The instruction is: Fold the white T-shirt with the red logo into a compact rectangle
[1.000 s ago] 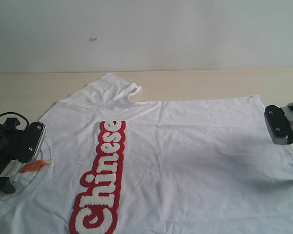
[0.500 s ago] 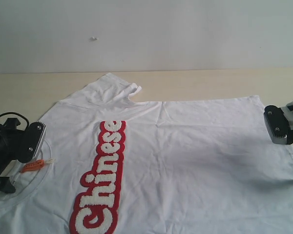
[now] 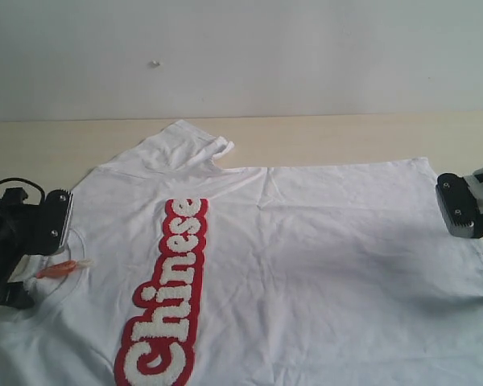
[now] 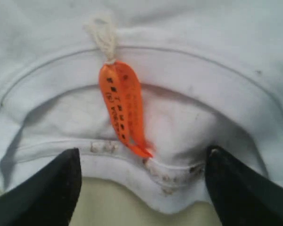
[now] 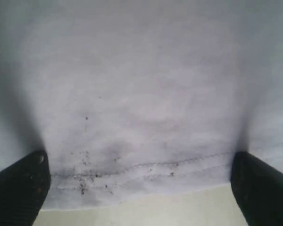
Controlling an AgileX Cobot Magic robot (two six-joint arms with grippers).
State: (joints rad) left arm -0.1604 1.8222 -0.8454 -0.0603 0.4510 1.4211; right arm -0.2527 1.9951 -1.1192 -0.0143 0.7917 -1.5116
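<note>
Status: folding has not begun. The white T-shirt (image 3: 306, 265) lies spread in a single layer on the table (image 3: 346, 137), neck opening to the left and bottom hem to the right. Its near portion runs out of the exterior view. The red logo (image 3: 169, 297) faces up and runs near to far across the left-centre of the chest. One sleeve (image 3: 185, 149) projects toward the far side, slightly rumpled and not tucked in. The left gripper (image 4: 141, 193) is at the collar with jaws spread, one on either side of the orange neck tag (image 4: 122, 108), and pinches nothing. The right gripper (image 5: 140, 188) is at the hem (image 5: 146, 165) with jaws spread, and also holds nothing. Whether either gripper touches the fabric cannot be told. Every fold remains, and judging by the positions, gripping both ends comes first.
</note>
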